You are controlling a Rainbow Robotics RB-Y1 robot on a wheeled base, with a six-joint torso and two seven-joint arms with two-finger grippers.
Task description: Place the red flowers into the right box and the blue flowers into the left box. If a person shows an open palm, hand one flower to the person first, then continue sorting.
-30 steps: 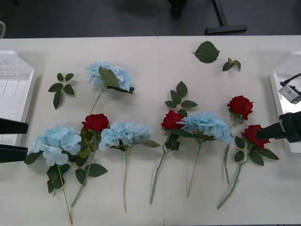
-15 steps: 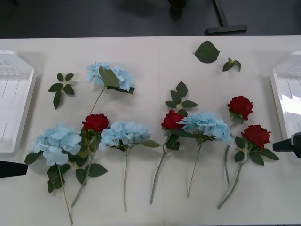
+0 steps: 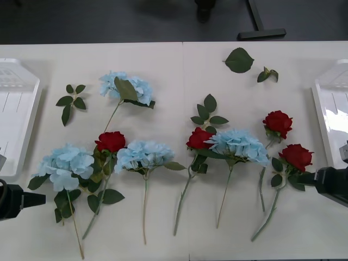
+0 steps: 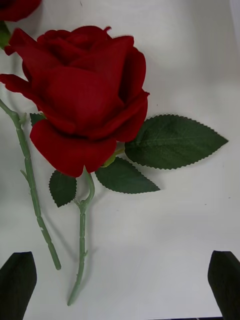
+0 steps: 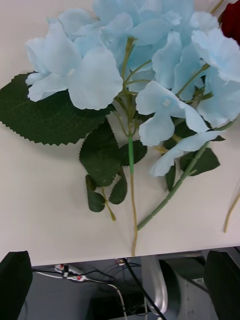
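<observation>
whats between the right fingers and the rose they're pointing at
Bare white table and the lower end of that rose's green stem; the right wrist view shows the open right gripper short of it.

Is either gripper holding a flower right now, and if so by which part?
Nothing is held. The right gripper is open before a red rose; the left gripper is open before a blue hydrangea.

Four artificial red roses [image 3: 111,141] and four pale-blue hydrangea clusters [image 3: 143,154] lie flat across the table, stems toward the robot. Slotted-wall white tray [image 3: 16,117] at left edge; smooth glossy white tray [image 3: 330,117] at right edge.
</observation>
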